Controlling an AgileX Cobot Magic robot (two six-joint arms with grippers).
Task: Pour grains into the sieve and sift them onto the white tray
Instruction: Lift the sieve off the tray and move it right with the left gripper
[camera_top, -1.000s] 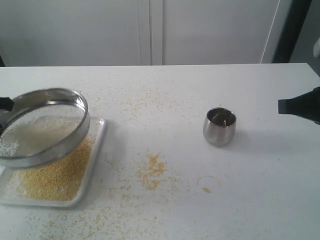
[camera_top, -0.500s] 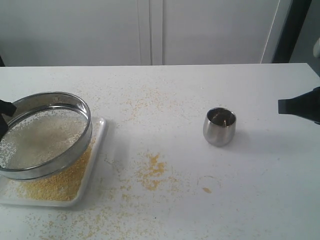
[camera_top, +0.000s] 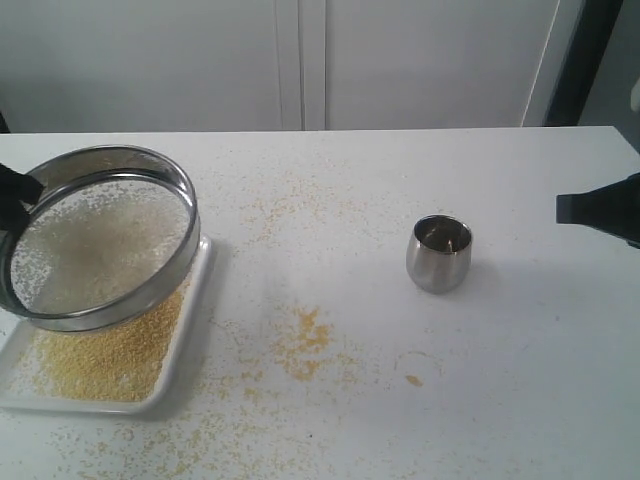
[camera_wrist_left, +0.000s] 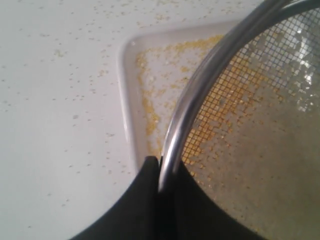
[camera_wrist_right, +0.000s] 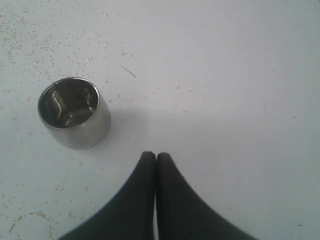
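**Sieve held tilted over the tray, right arm idle**

The left gripper (camera_wrist_left: 162, 166) is clamped on the rim of the sieve (camera_top: 105, 240), one black finger on the inner side of the steel ring and one on the outer. In the exterior view only a small part of this gripper shows, at the left edge of the picture.

The sieve is off the level and steeply tilted, its open face turned partly toward the exterior camera. Pale, whitish bits are speckled across the grey mesh. It hangs over the far part of the white tray (camera_wrist_left: 126, 100). Whether its lower edge touches the tray cannot be told.

The tray lies flat on the tabletop (camera_top: 480, 400) at the near left. A yellowish layer of grains (camera_top: 100, 360) covers the part of its floor that the sieve leaves in view. Loose grains are also scattered over the tabletop around the tray, with a denser patch between the tray and a small steel cup (camera_top: 439, 253).

The cup stands upright, well apart from the tray, toward the right. The right gripper (camera_wrist_right: 156, 158) hangs near the cup, its fingers pressed together and holding nothing.
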